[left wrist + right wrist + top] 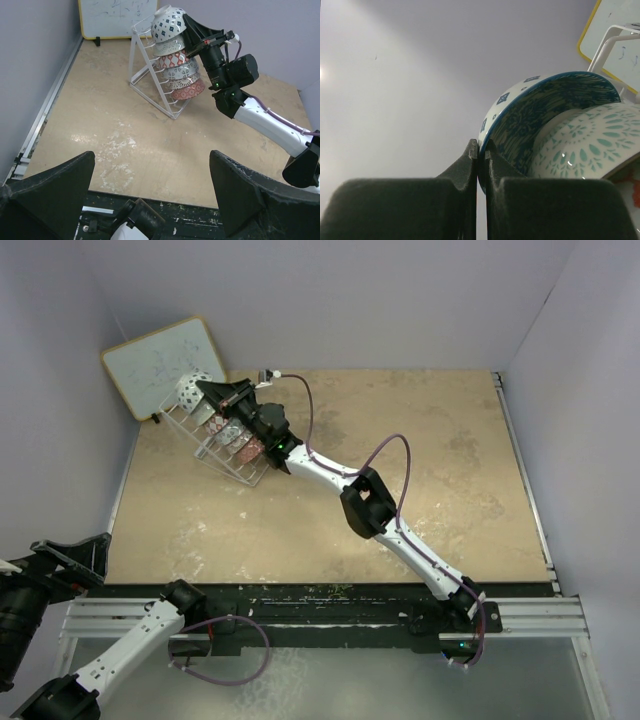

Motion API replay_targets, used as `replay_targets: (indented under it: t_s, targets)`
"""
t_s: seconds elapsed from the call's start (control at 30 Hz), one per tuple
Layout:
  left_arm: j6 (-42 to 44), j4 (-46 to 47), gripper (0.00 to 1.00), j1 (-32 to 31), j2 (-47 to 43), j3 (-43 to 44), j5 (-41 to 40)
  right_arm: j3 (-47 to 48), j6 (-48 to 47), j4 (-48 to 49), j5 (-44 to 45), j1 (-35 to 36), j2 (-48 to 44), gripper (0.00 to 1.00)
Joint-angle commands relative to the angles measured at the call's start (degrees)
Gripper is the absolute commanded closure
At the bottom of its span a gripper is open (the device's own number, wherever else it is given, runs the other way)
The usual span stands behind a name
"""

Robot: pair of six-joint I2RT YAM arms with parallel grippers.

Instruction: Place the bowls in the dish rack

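Bowls (172,47) sat stacked in the rack (132,55), my right jaws shut against the rim of the top bowl (520,130), left jaws wide; loading looked finished, so I'd retreat gently.

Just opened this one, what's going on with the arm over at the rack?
The right gripper is shut on the rim of the top bowl, a blue-patterned one, at the upper end of the dish rack. The other bowls sit nested in the rack below it. The left gripper hangs open well back from the rack, holding nothing. Loading looks close to finished.
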Motion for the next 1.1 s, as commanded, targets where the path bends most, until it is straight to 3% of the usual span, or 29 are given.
replay_targets:
  t_s: [0.0,0.1,0.3,0.43,1.07]
  targets:
    - [0.2,0.3,0.01,-0.5,-0.4,-0.3,-0.8,2.8,-0.5,2.5,2.5,0.0,-1.1,0.98]
    - [0.1,0.3,0.01,-0.6,-0.5,-0.3,-0.8,2.5,-0.5,2.3,2.5,0.1,-1.4,0.93]
    - [-0.2,0.3,0.01,-0.6,-0.5,-0.3,-0.8,0.9,-1.1,1.6,2.8,0.2,-3.1,0.73]
    - [-0.3,0.3,0.01,-0.6,-0.2,-0.5,-0.9,-0.6,-1.5,1.2,2.8,0.2,-4.3,0.66]
    - [-0.4,0.3,0.01,-0.5,-0.9,0.3,-1.4,-12.3,0.9,-1.1,1.6,0.1,-12.0,0.56]
